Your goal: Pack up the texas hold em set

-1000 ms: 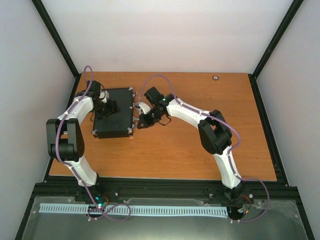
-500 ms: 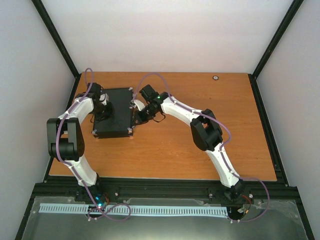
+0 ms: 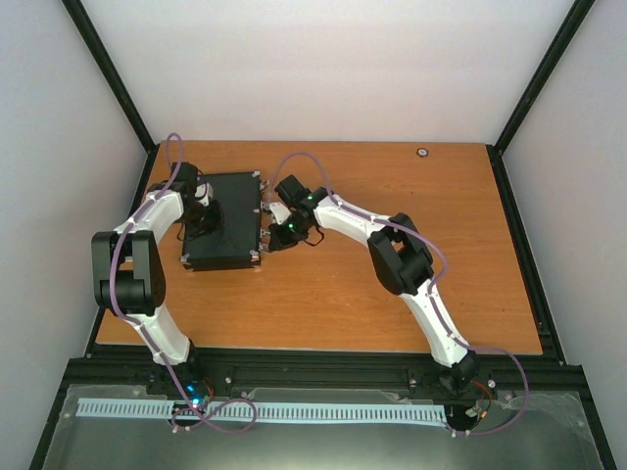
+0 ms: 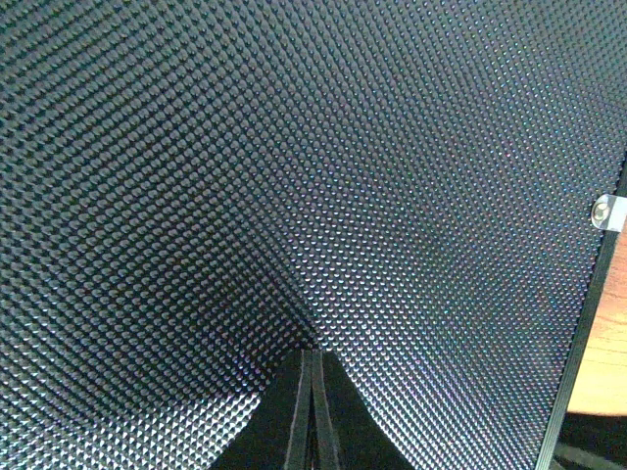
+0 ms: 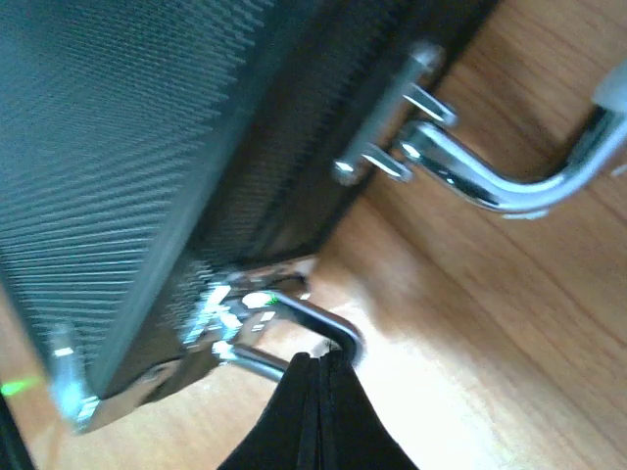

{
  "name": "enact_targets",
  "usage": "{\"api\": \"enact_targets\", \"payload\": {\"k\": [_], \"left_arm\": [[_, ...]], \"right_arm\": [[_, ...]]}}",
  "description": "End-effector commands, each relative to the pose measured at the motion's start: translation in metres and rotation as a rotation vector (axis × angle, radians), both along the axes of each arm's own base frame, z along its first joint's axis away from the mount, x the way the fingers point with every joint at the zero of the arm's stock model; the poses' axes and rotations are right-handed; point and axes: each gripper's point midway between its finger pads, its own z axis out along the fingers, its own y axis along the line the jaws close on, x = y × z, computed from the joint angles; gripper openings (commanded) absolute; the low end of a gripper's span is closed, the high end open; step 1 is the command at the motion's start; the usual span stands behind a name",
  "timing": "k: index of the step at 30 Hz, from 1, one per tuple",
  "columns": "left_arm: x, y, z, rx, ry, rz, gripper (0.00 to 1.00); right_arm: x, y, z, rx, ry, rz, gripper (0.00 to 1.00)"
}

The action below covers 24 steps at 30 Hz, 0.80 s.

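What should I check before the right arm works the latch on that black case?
1. Case lid down and flat on the table: ok.
2. Left gripper shut, with its tip at the textured lid: ok. Whether it actually presses the lid: cannot tell.
3. Right gripper shut, with its tip at the latch on the case's side: ok.
4. Latch fastened: cannot tell, the right wrist view is blurred there.
5. Handle away from the right gripper: ok, it lies further along the same side.
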Motion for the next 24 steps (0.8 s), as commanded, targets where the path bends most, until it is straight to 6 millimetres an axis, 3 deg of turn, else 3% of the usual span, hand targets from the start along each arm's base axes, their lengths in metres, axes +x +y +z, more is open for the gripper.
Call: {"api": "enact_targets", "payload": {"k": [1, 8, 18, 21, 24], "left_arm": [[-0.014, -0.001, -0.025, 0.002, 0.087, -0.013, 0.01], [-0.013, -0.003, -0.026, -0.010, 0.089, -0.013, 0.01], [-0.016, -0.004, -0.032, -0.015, 0.101, -0.013, 0.01], [-0.017, -0.003, -0.032, -0.008, 0.101, -0.012, 0.01], [-0.016, -0.001, -0.031, 0.001, 0.096, -0.008, 0.01]], "right_arm": [[0.007, -0.016, -0.048, -0.115, 0.004, -0.047, 0.03], [0.016, -0.006, -0.060, -0.098, 0.017, -0.055, 0.03], [0.007, -0.018, -0.061, -0.118, 0.024, -0.061, 0.03], [0.022, -0.040, -0.067, -0.260, -0.044, -0.138, 0.03], [0.036, -0.064, -0.060, -0.363, -0.137, -0.173, 0.03]]}}
